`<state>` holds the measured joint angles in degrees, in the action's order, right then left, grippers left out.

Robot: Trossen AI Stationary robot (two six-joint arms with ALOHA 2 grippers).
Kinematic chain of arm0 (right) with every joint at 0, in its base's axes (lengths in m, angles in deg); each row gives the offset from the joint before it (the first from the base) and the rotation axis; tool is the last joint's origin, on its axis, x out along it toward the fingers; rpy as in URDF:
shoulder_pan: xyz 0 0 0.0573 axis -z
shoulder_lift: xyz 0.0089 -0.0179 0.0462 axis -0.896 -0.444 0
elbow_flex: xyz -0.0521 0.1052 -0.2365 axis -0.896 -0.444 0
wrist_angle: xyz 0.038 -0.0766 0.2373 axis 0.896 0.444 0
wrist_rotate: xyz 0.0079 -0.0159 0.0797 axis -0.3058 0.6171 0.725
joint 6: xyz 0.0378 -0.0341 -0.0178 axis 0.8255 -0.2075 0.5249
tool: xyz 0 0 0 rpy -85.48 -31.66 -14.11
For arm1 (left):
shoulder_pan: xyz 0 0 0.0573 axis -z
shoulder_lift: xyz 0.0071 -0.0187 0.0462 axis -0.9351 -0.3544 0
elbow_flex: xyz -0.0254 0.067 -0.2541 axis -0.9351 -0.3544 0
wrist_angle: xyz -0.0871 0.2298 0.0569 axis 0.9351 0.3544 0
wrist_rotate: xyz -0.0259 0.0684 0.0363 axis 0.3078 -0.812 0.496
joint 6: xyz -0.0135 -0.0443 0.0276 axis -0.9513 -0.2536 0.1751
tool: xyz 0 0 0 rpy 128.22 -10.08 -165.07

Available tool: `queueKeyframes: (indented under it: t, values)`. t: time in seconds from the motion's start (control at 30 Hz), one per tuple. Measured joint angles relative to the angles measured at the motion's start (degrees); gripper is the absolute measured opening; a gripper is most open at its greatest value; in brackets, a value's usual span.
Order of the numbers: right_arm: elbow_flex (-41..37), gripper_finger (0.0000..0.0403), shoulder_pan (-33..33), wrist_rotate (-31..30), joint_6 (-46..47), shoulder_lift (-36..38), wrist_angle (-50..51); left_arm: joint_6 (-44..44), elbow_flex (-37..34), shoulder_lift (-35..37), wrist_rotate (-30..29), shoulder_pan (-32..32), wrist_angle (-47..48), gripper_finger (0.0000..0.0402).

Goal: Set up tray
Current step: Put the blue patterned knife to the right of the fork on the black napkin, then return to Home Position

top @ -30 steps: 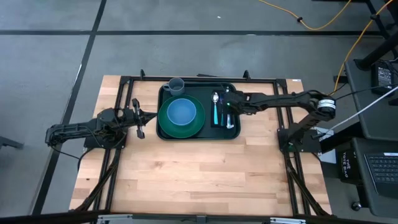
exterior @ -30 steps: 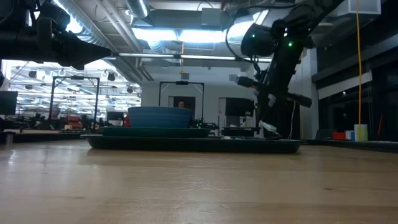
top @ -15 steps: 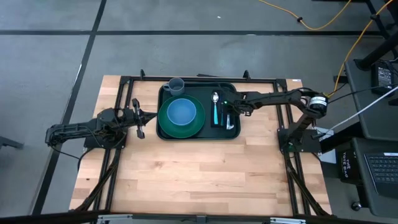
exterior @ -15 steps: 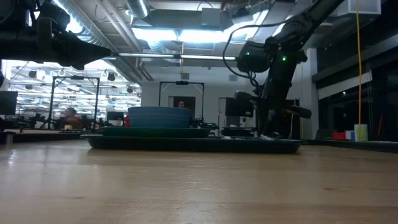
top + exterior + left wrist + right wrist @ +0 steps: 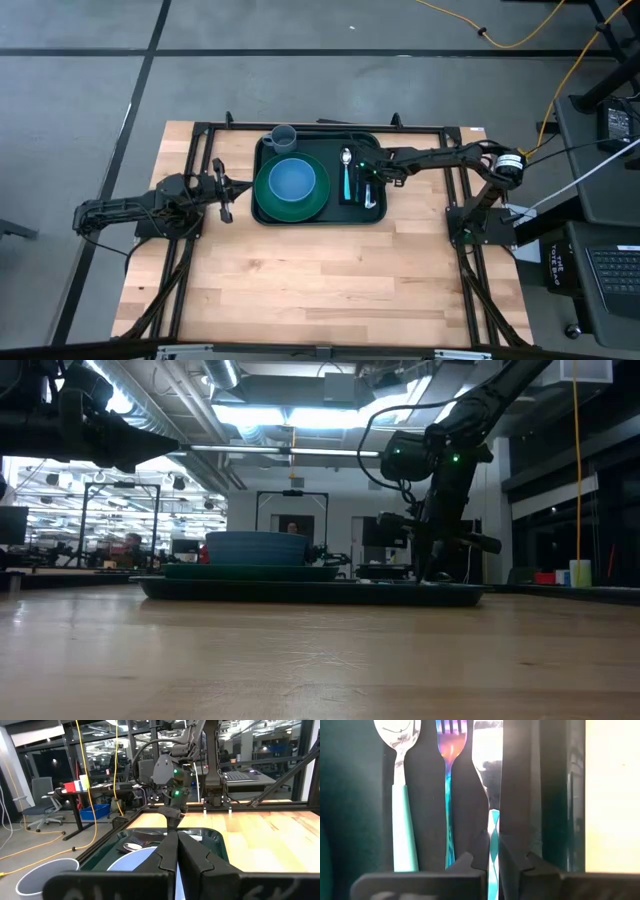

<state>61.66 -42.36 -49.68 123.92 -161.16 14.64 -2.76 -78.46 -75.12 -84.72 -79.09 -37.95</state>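
We've got the tray (image 5: 318, 214) sitting at the far middle of the surface (image 5: 320, 280), loads of bare wood nearer us. The right tool (image 5: 370, 171) hangs low over the tray's right side, fingers nearly closed around the knife (image 5: 493, 845) handle; fork (image 5: 449, 780) and spoon (image 5: 402, 795) lie just beside it. Compared with a second ago, that arm has dropped. The left tool (image 5: 226, 187) waits pinched closed, just off the tray's left rim.

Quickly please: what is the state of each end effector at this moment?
Left end effector: closed, empty, beside the tray.
Right end effector: closed around the knife handle.
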Motion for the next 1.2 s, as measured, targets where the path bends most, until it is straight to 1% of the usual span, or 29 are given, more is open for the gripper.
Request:
queueKeyframes:
  t: [0.3, 0.57, 0.63, 0.73, 0.83, 0.97, 1.1, 1.2]
  values:
    - [0.00, 0.0074, -0.02, -0.09, 0.26, 0.00, -0.01, -0.13, -0.01, 0.00, 0.01, -0.01, 0.45, 0.0003]
    - [0.00, 0.0082, 0.18, -0.16, -0.51, 0.00, -0.24, -0.16, 0.01, 0.00, 0.00, 0.00, 0.72, 0.0003]
    - [0.00, 0.0083, 0.90, 1.66, -2.13, 0.44, -0.22, -0.16, 0.00, 0.00, 0.02, -0.02, 1.46, 0.0003]
    - [0.00, 0.0083, 2.13, 6.69, -4.04, 2.39, -0.07, -0.16, 0.01, 0.02, 0.02, -0.02, 2.02, 0.0003]
    - [0.00, 0.0084, 2.51, 7.62, -6.29, 5.48, 0.10, -0.16, 0.01, 0.01, 0.02, -0.02, 2.30, 0.0003]
    - [0.00, 0.0084, 2.49, 3.96, -11.50, 10.29, 0.50, -1.32, -0.01, 0.00, 0.02, -0.02, 2.90, 0.0003]
    - [0.02, 0.0081, 1.61, 0.13, -20.20, 14.10, 0.55, -4.50, 0.01, 0.00, 0.02, -0.01, 2.88, 0.0003]
    - [0.02, 0.0067, -1.13, -4.61, -28.25, 15.00, 0.53, -5.83, 0.01, 0.00, 0.02, 0.00, 2.86, 0.0003]
